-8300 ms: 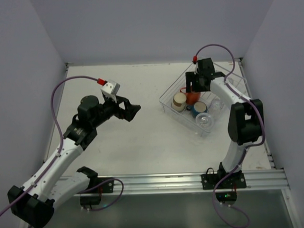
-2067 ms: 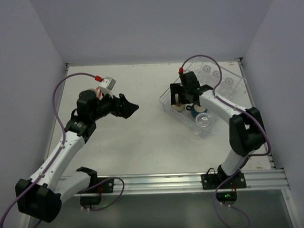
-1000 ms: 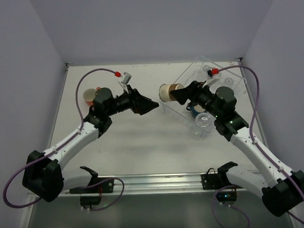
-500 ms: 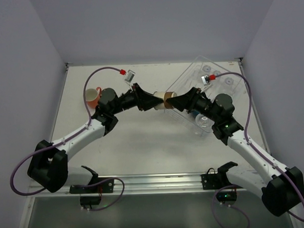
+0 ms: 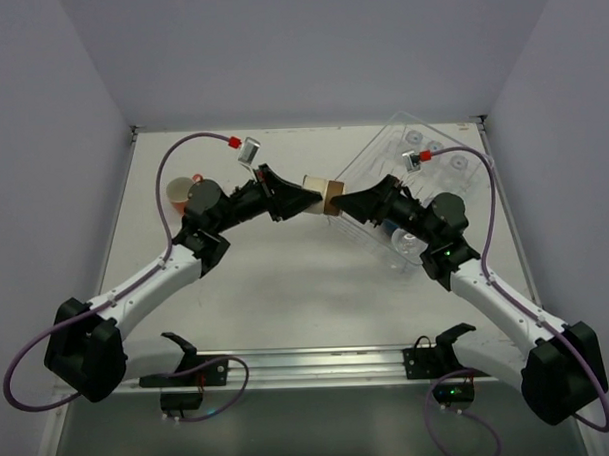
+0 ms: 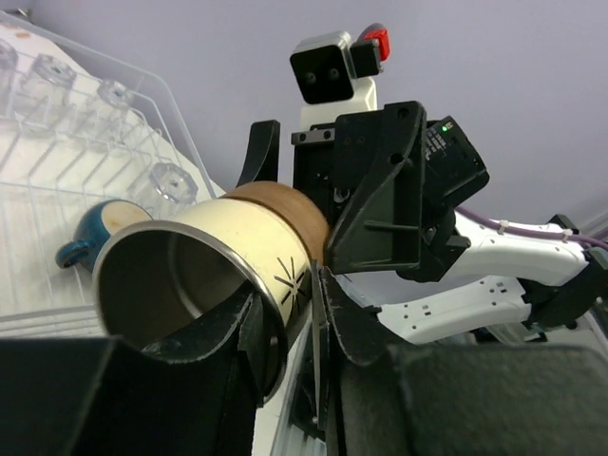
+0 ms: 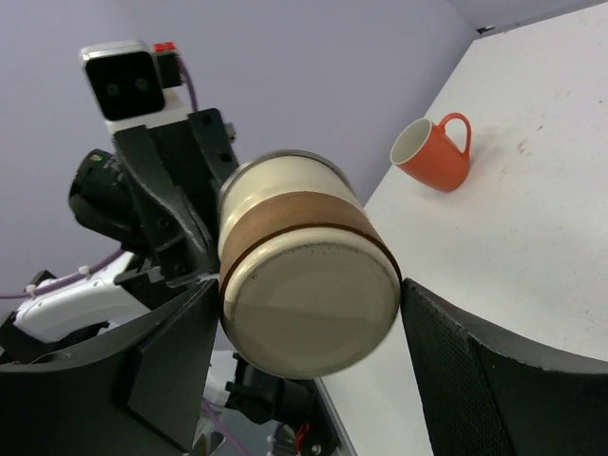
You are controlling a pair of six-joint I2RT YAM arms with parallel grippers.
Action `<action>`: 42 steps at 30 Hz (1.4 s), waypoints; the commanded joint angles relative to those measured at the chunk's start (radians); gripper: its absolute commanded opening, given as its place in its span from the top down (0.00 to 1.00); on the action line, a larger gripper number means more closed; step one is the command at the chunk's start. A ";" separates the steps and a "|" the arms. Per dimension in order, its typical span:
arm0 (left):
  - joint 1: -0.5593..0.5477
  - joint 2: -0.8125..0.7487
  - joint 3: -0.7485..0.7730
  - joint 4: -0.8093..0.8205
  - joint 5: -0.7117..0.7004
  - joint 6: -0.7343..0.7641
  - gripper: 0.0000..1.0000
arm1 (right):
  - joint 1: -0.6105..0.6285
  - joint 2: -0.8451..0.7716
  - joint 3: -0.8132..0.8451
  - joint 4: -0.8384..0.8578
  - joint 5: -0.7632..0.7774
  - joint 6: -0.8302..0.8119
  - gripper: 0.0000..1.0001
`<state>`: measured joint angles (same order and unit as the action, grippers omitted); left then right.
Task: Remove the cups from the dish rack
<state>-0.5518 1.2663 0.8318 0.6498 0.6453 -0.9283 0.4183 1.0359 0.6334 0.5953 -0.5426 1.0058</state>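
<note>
The beige cup [image 5: 320,195] is changing hands: left fingers [image 6: 356,332] clench its rim, right fingers [image 7: 494,370] still grip its base, so it can go to the desk [image 5: 287,289].

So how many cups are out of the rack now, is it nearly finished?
Not nearly. One looks done: the orange mug stands on the table, away from the dish rack. In hand: the beige cup is in the air between the left gripper, which pinches its rim, and the right gripper at its base. Left: the dark blue cup and clear tumblers sit in the rack.
</note>
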 commanded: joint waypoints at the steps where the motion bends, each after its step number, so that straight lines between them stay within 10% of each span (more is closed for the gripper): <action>1: -0.005 -0.080 0.018 -0.021 -0.087 0.115 1.00 | -0.009 0.012 -0.017 0.024 0.010 0.025 0.20; 12: -0.003 -0.107 0.072 -0.174 -0.208 0.230 1.00 | -0.027 -0.010 -0.024 0.021 -0.010 0.033 0.01; 25: 0.006 0.284 0.708 -1.243 -1.004 0.743 1.00 | -0.041 -0.117 0.008 -0.373 0.162 -0.243 0.01; 42: 0.202 0.657 0.710 -1.136 -1.021 0.787 1.00 | -0.036 -0.191 -0.095 -0.479 0.233 -0.358 0.01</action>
<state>-0.3393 1.9194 1.5341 -0.5594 -0.3477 -0.1886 0.3794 0.8551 0.5423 0.1154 -0.3313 0.6830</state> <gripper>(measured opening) 0.050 0.989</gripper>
